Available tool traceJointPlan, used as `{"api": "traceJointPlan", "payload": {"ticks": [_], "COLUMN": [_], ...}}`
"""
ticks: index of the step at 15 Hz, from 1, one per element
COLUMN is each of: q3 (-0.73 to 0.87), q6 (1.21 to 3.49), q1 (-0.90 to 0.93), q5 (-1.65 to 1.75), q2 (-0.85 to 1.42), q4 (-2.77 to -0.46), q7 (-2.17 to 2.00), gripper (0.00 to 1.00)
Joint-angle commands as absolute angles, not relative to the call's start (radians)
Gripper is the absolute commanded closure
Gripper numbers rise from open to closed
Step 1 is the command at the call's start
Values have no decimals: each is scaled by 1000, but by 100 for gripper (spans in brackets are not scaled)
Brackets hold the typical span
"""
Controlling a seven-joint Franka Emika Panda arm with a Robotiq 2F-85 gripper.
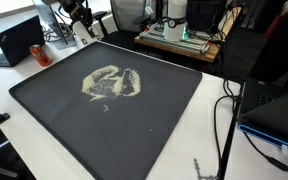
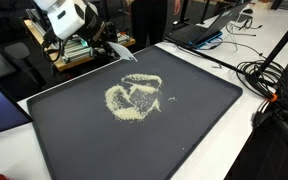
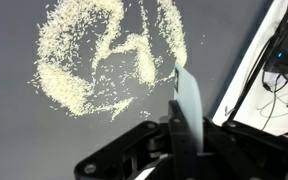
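My gripper (image 3: pixel 184 138) is shut on a thin, pale flat blade (image 3: pixel 187 100) that stands on edge between the jaws. The blade's tip points at a spread of pale grains (image 3: pixel 89 60) on a dark mat (image 3: pixel 24 130). In an exterior view the gripper (image 2: pixel 108 45) hangs over the mat's far corner with the white blade (image 2: pixel 125 53) slanting down, a short way from the grains (image 2: pixel 134 97). The grains (image 1: pixel 112 83) form a rough ring with bare streaks through it. The blade's tip sits back from the grain edge, high above the mat.
The mat (image 1: pixel 94 135) covers most of a white table. A laptop (image 1: pixel 19 40) and an orange can (image 1: pixel 41 55) stand beyond one corner. Black cables (image 2: pixel 269 80) trail along the table's side, and another laptop (image 2: pixel 199 35) lies behind the mat.
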State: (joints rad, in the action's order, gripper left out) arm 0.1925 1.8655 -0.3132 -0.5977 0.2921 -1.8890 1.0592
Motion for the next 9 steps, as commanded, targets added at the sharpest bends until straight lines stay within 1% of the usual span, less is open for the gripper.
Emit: {"api": "traceJointPlan", "payload": {"ticks": [1, 9], "q3": [174, 130], "q6": [1992, 2209], "q1": [-277, -203], "q5": [-523, -331], "q2": [236, 145], "q4": [-1954, -2096], "q7": [1027, 966], "gripper": [99, 99]}}
